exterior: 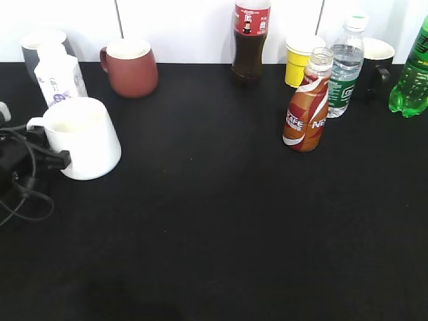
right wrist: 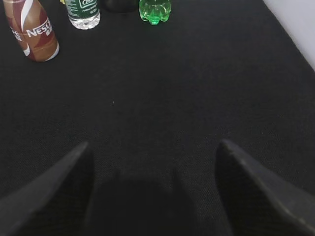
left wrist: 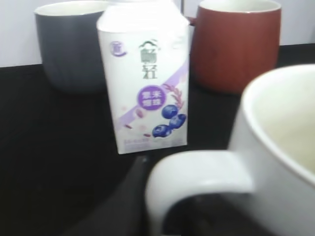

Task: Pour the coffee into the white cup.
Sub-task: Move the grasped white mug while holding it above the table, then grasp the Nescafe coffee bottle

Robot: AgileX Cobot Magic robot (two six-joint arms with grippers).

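Brown, red and white swirls wrap the coffee (exterior: 307, 110), a small curvy bottle standing upright at the right of the black tabletop (exterior: 221, 221), its clear neck apparently uncapped. Just behind it to the right stands a clear water bottle (exterior: 346, 67), with a yellow cup (exterior: 300, 59) farther back and a green bottle (exterior: 414, 73) at the far right edge. A dark cola bottle (exterior: 249, 40) stands at the far middle.

The white cup (exterior: 83, 137) sits well apart from the coffee, at the left, handle pointing left. The left hand (exterior: 40, 155) is at that handle; the left wrist view shows a dark finger beside the loop, and the hand is closing on it. Just behind the cup stands a blueberry milk carton (left wrist: 145, 81), then a grey mug (left wrist: 69, 44) and a dark red mug (exterior: 132, 67).

The right hand (right wrist: 152, 191) hovers well above bare tabletop with its fingers spread apart, holding nothing, the coffee far off to its front left.

The risk I see is crowding: reaching for the coffee could knock the water bottle over, and an open neck would spill if the bottle tips on the way across. Moving the cup carelessly could topple the carton.
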